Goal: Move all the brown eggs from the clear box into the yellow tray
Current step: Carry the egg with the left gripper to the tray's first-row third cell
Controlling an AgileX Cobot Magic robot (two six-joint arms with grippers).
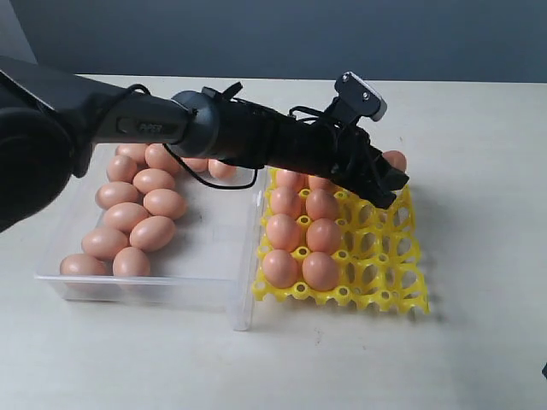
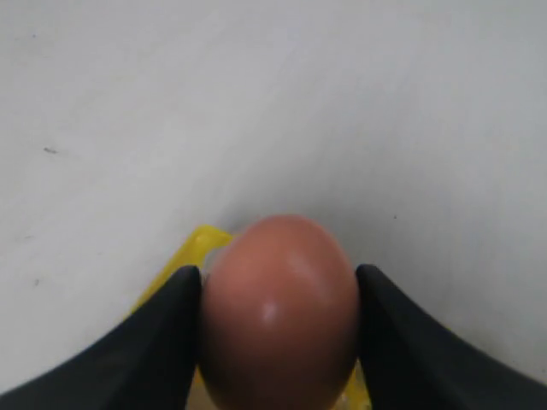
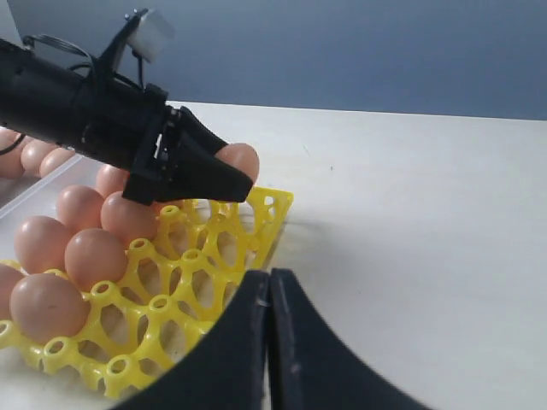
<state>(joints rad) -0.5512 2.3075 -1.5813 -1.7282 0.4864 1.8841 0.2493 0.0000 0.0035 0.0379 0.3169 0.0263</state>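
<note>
My left gripper (image 1: 389, 175) reaches across to the far right corner of the yellow tray (image 1: 380, 260) and is shut on a brown egg (image 1: 395, 159). In the left wrist view this egg (image 2: 280, 312) fills the gap between the two black fingers (image 2: 158, 346), with a yellow tray corner (image 2: 198, 243) just beneath it. Several brown eggs (image 1: 302, 235) fill the tray's two left columns. More eggs (image 1: 137, 213) lie in the clear box (image 1: 214, 286) on the left. My right gripper (image 3: 269, 278) is shut and empty, well off to the right of the tray.
The tray's two right columns of cups (image 1: 376, 243) stand empty. The clear box butts against the tray's left side. Bare white table (image 1: 479, 171) lies to the right of the tray and in front of both containers.
</note>
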